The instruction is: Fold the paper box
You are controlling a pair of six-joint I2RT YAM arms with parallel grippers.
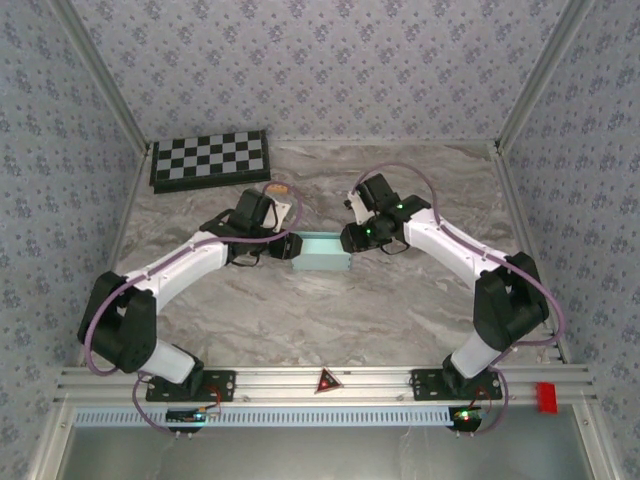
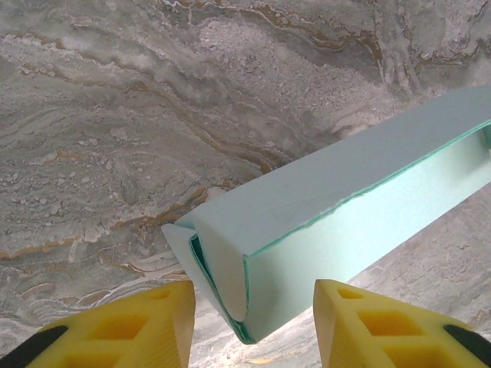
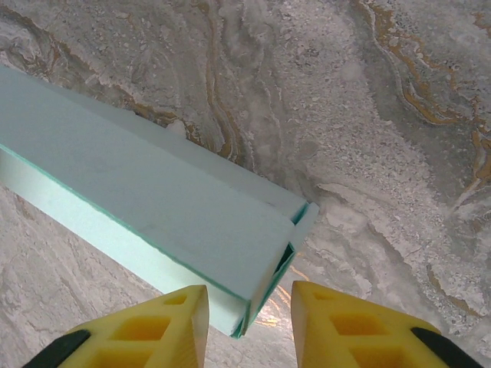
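Box point(image 1: 322, 252) location: centre of the table point(image 1: 400, 310), lying on a long side, its walls formed into an open-topped tray. We read the left gripper point(image 1: 285, 247) at its left end and the right gripper point(image 1: 352, 240) at its right end. In each wrist view the yellow fingers point(image 2: 115, 330) stand apart on either side of a box end, with no contact that we can see. We class both grippers as released, grasping nothing. At the left end a rounded flap point(image 2: 222, 268) sits partly tucked, its edge proud of the wall. At the right end a small flap point(image 3: 304, 222) sticks out beside a dark gap. We judge the step in hand to be closing the end flaps. The next move calls for a square, gentle push on each flap with the opposite end braced, since thin card buckles easily.
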